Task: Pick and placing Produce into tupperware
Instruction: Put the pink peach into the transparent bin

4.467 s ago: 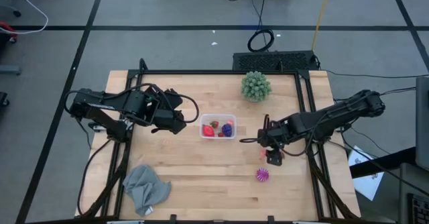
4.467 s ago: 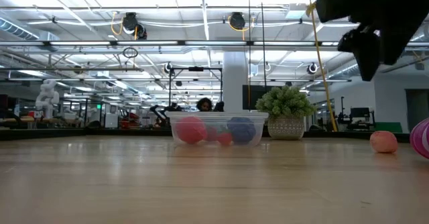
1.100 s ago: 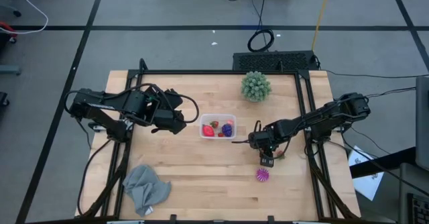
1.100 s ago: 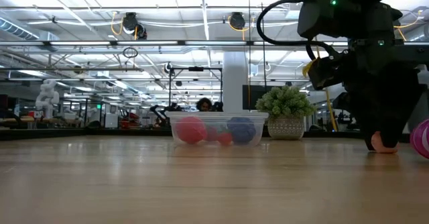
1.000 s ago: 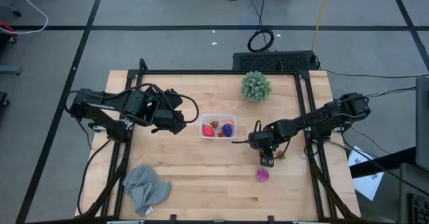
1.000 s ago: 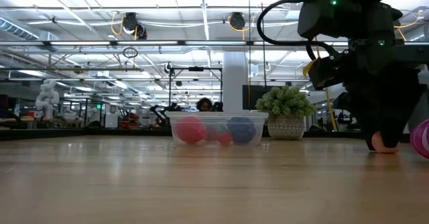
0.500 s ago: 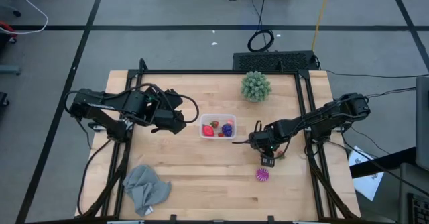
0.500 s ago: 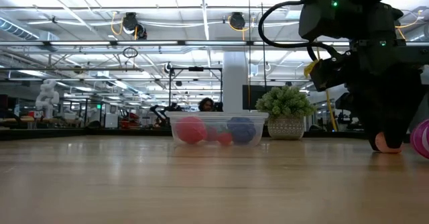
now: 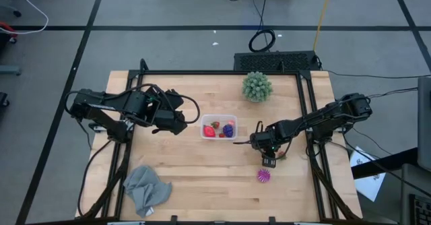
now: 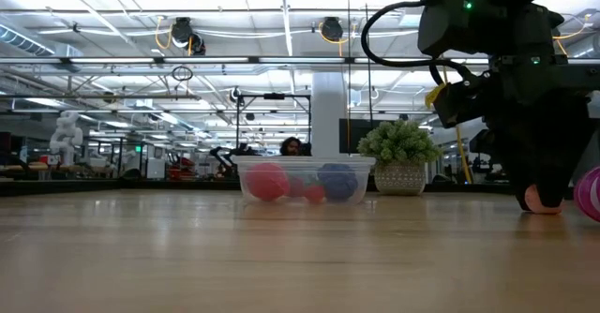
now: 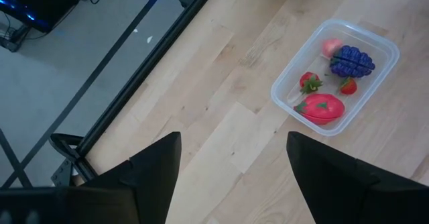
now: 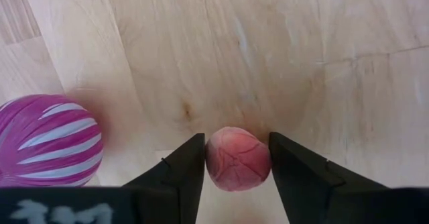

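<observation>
- Right now our right gripper (image 12: 238, 174) is low over the wood table (image 9: 195, 178), on its right side, w/ the two dark fingers (image 12: 175, 167) set either side of a small pink round toy fruit (image 12: 238, 159). They look to be touching or just about touching its flanks; we'd call it a pinch on the fruit, tho a firm clamp isn't certain.
- Low view: that pink fruit (image 10: 542, 199) sits at or barely off the tabletop under the gripper.
- Striped magenta-and-white ball-shaped toy (image 12: 48, 140) lies just beside it, not touching. In the high view (image 9: 263, 176) it's nearer the table's front edge than the gripper.
- Clear rectangular plastic container w/ rounded corners (image 9: 219, 127) sits mid-table, well apart from the pink fruit. Inside: red oval piece (image 11: 320, 107), dark purple bunch (image 11: 351, 61), two small strawberry-like bits, a pale pink one.
- Left gripper (image 11: 231, 163) waits to the container's left, fingers spread, nothing between.
- Handling, our guess: the fruit is light, hard-ish, smooth plastic, round, so it could squirt out sideways. Best hold is across its widest middle, fingers centred, as we have it.
- Risk: nudging the striped ball on the lift.
- Green potted plant (image 9: 256, 85) and grey cloth (image 9: 145, 188) are out of the way.
</observation>
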Controlling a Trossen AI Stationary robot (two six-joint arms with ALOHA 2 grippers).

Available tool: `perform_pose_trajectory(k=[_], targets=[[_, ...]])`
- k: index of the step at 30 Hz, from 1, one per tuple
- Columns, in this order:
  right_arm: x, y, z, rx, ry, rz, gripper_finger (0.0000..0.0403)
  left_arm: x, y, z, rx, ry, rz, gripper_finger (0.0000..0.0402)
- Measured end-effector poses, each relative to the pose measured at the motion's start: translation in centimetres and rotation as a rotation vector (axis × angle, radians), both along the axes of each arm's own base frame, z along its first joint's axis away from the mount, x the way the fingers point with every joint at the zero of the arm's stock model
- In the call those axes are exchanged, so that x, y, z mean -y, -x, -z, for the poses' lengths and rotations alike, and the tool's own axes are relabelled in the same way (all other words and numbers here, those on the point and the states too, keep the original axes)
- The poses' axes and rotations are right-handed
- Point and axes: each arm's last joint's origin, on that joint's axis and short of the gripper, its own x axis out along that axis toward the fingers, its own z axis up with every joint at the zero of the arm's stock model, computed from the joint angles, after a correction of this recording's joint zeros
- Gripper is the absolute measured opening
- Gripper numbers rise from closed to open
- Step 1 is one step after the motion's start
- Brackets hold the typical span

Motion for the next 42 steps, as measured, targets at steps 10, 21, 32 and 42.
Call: perform_pose_trajectory(k=[10,21,32,42], targets=[[0.1,0.3,-0.9,0.023,-0.005,0.004,0.0126,0.0,0.0,0.0,0.000,0.000,0.000,0.0278],[1.0,0.7,-4.6,0.237,-0.048,0.064,0.0124,0.0,0.0,0.0,-0.013,-0.009,0.019,0.0278],[1.7,-3.3,-11.4,0.607,-0.101,-0.073,0.0123,-0.6,-0.1,0.0,-0.039,-0.052,0.036,0.0278],[4.2,-10.9,-15.6,0.591,0.083,-0.218,0.0123,-1.5,-0.2,0.0,-0.084,-0.077,0.062,0.0278]])
